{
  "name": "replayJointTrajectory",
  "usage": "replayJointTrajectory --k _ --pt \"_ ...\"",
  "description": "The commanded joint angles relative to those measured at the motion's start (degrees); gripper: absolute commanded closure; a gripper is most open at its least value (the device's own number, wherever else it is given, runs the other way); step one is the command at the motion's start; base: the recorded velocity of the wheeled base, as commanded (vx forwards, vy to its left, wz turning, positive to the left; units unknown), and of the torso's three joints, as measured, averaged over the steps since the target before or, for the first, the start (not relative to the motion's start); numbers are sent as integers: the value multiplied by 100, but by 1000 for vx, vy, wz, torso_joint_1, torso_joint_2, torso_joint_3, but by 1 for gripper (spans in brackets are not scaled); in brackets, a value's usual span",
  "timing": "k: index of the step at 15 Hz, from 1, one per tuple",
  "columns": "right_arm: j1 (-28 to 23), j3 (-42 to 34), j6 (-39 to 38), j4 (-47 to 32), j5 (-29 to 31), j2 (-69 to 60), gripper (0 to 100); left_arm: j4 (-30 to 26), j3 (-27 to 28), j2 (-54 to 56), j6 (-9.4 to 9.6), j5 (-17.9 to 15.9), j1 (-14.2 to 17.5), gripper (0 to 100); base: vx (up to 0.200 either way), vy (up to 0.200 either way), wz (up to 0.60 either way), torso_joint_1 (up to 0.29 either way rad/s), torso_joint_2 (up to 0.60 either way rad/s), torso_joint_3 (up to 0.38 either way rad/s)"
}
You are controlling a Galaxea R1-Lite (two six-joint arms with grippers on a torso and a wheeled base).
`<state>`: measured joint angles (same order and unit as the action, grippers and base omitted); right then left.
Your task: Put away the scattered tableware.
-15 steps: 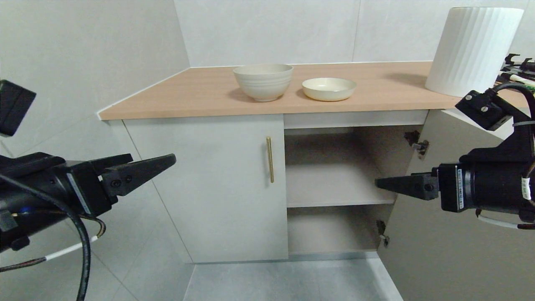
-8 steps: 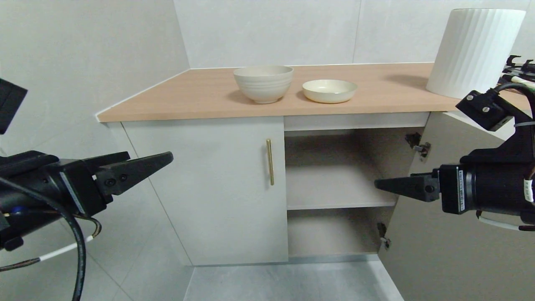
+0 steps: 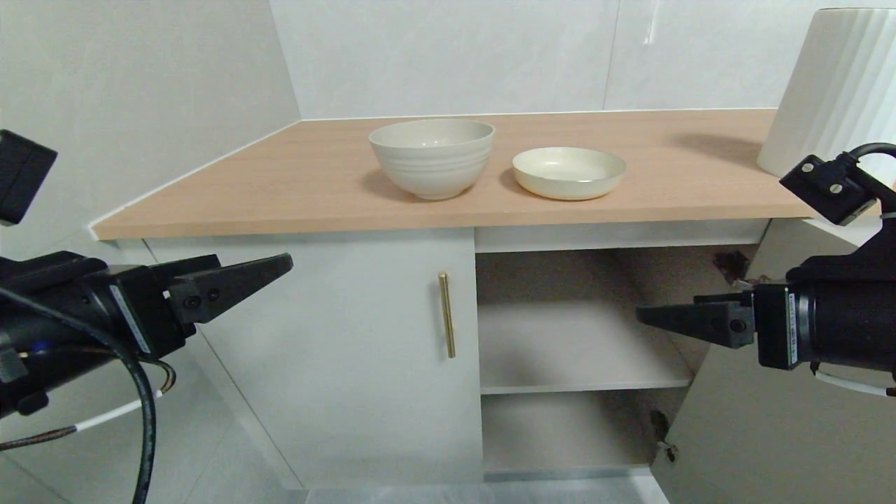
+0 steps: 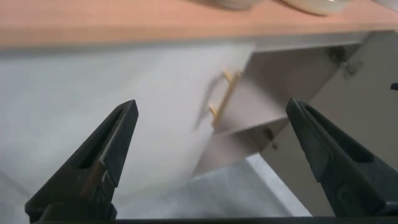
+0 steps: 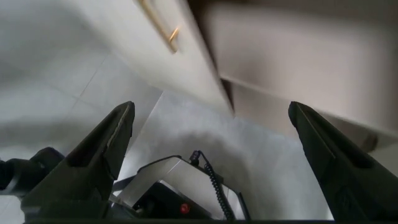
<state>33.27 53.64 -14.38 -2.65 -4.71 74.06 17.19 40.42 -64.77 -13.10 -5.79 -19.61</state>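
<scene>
At nine o'clock in the head view, the left gripper (image 3: 248, 269) hangs before the closed cabinet door (image 3: 336, 350), its jaws spread wide with nothing between them. Toward twelve o'clock, on the wooden countertop (image 3: 280, 189), the deep ribbed bowl (image 3: 431, 157) stands with the shallow dish (image 3: 568, 171) just beside it at its three o'clock, not touching. At three o'clock the right gripper (image 3: 668, 313) sits by the open compartment's shelf (image 3: 581, 350), likewise spread wide and empty.
</scene>
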Motion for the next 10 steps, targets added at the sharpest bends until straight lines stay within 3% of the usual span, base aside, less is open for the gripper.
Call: replayJointTrajectory --k 1,10 --pt "13 -20 15 1 -13 -67 0 4 1 -18 -17 -1 2 0 200 0 0 2 7 7" --pt "22 -152 173 27 -215 -164 0 13 -8 -18 -25 -1 2 0 0 0 0 0 0 0"
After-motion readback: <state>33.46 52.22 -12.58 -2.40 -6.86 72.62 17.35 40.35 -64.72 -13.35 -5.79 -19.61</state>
